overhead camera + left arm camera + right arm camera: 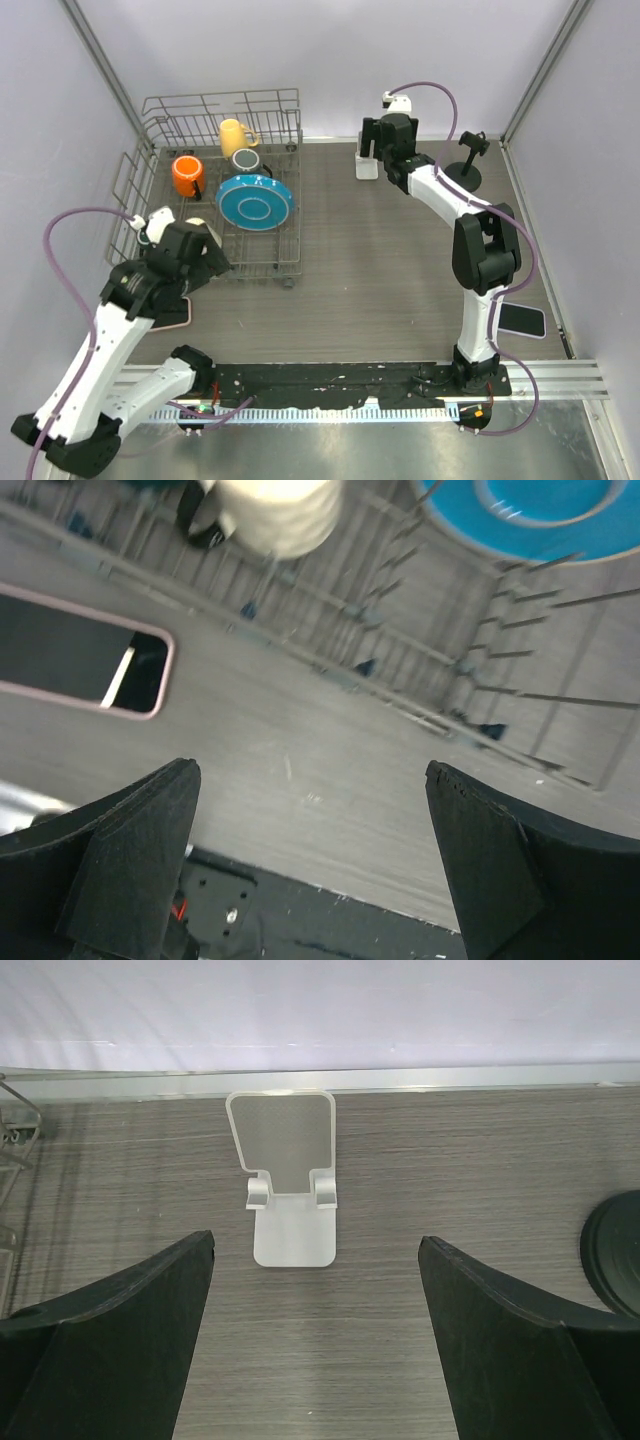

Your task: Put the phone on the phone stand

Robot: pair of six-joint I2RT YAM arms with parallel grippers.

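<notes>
A phone in a pink case (80, 655) lies flat on the table in front of the dish rack; in the top view only its edge (178, 313) shows under my left arm. My left gripper (310, 780) is open and empty, hovering above the table to the right of that phone (205, 262). The silver phone stand (285, 1185) stands upright at the back of the table (367, 166). My right gripper (315, 1250) is open and empty, just in front of the stand (378, 150). A second, black phone (522, 320) lies at the table's right edge.
A wire dish rack (150, 160) at the back left holds a yellow mug (234, 134), an orange mug (187, 175), a blue plate (255, 200) and a white cup (275, 510). A black round-based holder (470, 168) stands at the back right (615, 1260).
</notes>
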